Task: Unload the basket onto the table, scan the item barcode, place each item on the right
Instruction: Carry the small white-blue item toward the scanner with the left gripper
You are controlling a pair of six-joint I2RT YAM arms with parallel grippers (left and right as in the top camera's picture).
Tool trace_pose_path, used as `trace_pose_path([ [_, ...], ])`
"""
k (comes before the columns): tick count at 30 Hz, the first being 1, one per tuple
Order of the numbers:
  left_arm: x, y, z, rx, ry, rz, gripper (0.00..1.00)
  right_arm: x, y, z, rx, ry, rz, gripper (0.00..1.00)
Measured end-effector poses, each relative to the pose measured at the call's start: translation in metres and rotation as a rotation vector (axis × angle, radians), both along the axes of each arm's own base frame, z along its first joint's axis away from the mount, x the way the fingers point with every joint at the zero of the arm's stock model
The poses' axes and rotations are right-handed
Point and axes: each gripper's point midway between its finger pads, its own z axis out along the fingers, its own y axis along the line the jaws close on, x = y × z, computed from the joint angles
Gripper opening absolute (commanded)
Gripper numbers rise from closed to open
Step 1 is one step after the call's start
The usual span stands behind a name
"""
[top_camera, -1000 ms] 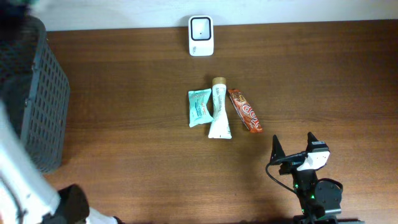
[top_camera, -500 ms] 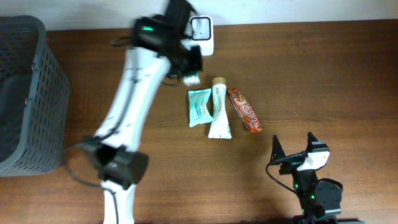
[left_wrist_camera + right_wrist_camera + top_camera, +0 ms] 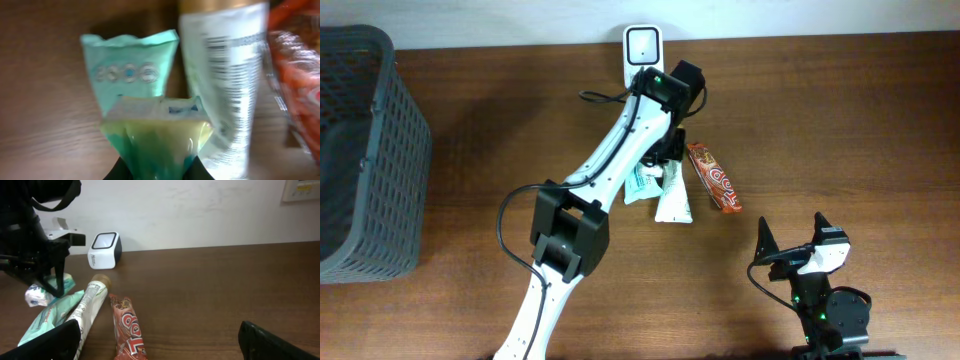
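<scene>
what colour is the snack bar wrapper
Snack bar wrapper: reddish-orange, white lettering; clearest in right wrist view.

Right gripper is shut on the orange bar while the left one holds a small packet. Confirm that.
No. The right gripper stands open and empty, away from the orange bar, per the overhead view. The left gripper does hold a small packet.

1. White plastic tube with a gold cap (image 3: 220,75): dark lines of small print, too blurred to read.
2. Teal foil packet (image 3: 129,65): a row of round marks, illegible.
3. Pale-green sachet (image 3: 157,135): white-and-blue patch, blurred.
4. Orange-red bar wrapper (image 3: 129,330): white curly lettering, unreadable.
</scene>
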Motion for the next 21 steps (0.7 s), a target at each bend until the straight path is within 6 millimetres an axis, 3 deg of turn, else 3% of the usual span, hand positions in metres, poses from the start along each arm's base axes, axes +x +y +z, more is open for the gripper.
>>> trace_pose_path([
  [2,-0.001,-0.008,0.001,-0.039,0.008,-0.003,0.02,0.000,0.000,0.000,0.000,0.000,0.000,0.99],
  [4,-0.002,-0.018,0.002,-0.096,0.023,-0.007,0.10,0.000,0.000,0.000,0.000,0.000,0.000,0.99],
  [5,-0.004,-0.021,0.002,-0.114,0.032,-0.009,0.23,0.000,0.000,0.000,0.000,0.000,0.000,0.99],
  [8,-0.006,-0.026,0.003,-0.139,0.046,-0.008,0.31,0.000,0.000,0.000,0.000,0.000,0.000,0.99],
  [12,-0.008,-0.028,0.003,-0.153,0.055,-0.012,0.37,0.000,0.000,0.000,-0.001,0.000,0.000,0.99],
  [18,-0.007,-0.026,0.003,-0.159,0.061,-0.006,0.39,0.000,0.000,0.000,0.000,0.000,0.000,0.99],
  [21,-0.004,-0.016,0.003,-0.166,0.081,0.020,0.39,0.000,0.000,0.000,0.001,0.000,0.000,0.99],
])
